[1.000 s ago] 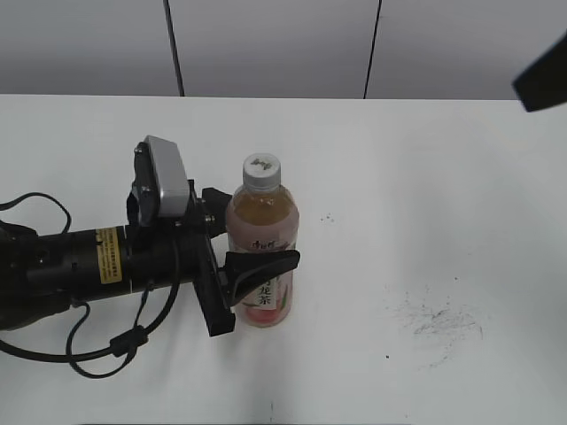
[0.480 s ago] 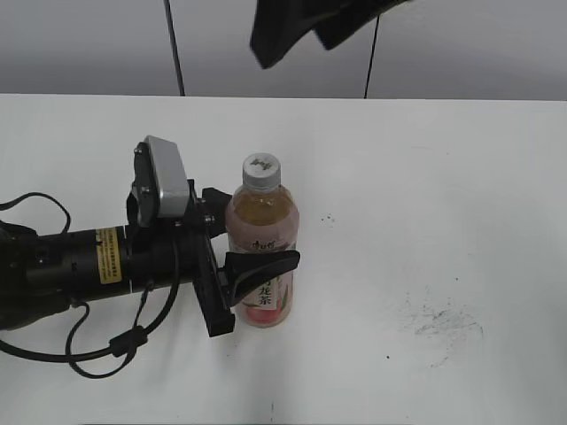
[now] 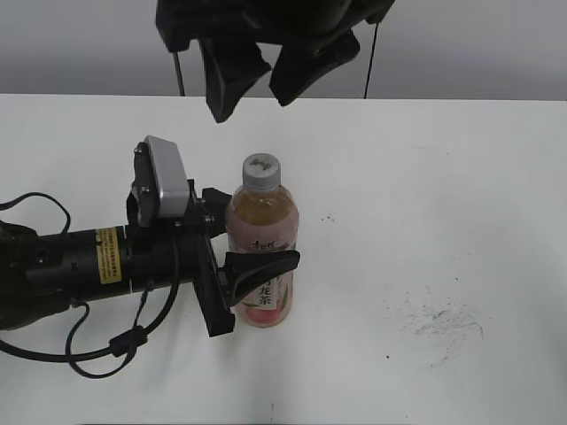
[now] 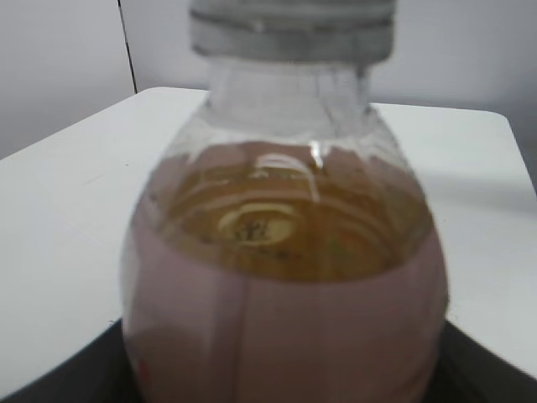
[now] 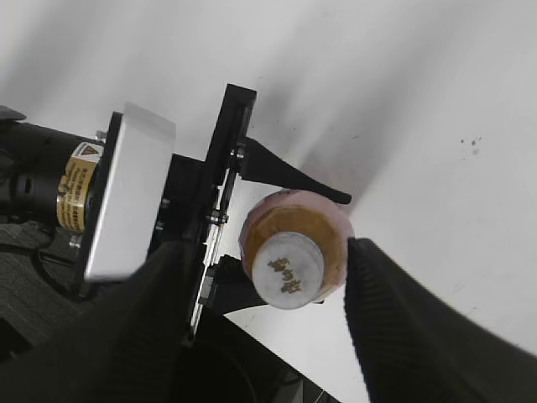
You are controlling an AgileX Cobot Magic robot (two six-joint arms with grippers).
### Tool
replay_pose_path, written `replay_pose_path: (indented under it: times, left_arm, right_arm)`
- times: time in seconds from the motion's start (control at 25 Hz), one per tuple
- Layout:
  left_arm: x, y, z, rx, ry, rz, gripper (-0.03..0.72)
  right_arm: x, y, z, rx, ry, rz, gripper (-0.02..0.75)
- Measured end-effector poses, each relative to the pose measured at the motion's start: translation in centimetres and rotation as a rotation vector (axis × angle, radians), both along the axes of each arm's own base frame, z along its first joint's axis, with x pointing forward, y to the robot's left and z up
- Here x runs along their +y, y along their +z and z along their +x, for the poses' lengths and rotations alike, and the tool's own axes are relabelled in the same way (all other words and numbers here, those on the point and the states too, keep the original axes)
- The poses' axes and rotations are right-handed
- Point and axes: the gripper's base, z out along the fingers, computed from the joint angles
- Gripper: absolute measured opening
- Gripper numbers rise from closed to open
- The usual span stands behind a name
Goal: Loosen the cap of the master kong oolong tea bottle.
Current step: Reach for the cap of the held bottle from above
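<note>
Your left gripper [image 3: 251, 246] clamps the upright bottle [image 3: 263, 257], Chinese characters on its pink label and amber tea to the shoulder, left of centre on the table [image 3: 425, 195], while your right gripper [image 3: 259, 75] hangs wide above the cap [image 3: 262, 170].

My left arm [image 3: 80, 266] is a black tube with a yellow warning sticker [image 3: 108, 255], a silver-grey camera block [image 3: 166, 178] and looping black cables [image 3: 106, 341]. My right gripper [image 3: 270, 75] has broad, matte-black, ribbed fingers [image 5: 394, 323].
</note>
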Motion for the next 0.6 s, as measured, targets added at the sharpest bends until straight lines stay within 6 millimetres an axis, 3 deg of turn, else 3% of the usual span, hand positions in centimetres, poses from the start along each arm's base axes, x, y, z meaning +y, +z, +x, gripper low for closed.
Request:
replay_pose_path:
  times: [0.44, 0.6]
  left_arm:
    - [0.0, 0.0, 0.0, -0.001, 0.0, 0.0, 0.419]
    - [0.0, 0.0, 0.0, -0.001, 0.0, 0.0, 0.419]
  right_arm:
    - [0.2, -3.6, -0.2, 0.11, -0.015, -0.064, 0.45]
    - [0.0, -4.1, -0.2, 0.109, -0.012, -0.088, 0.45]
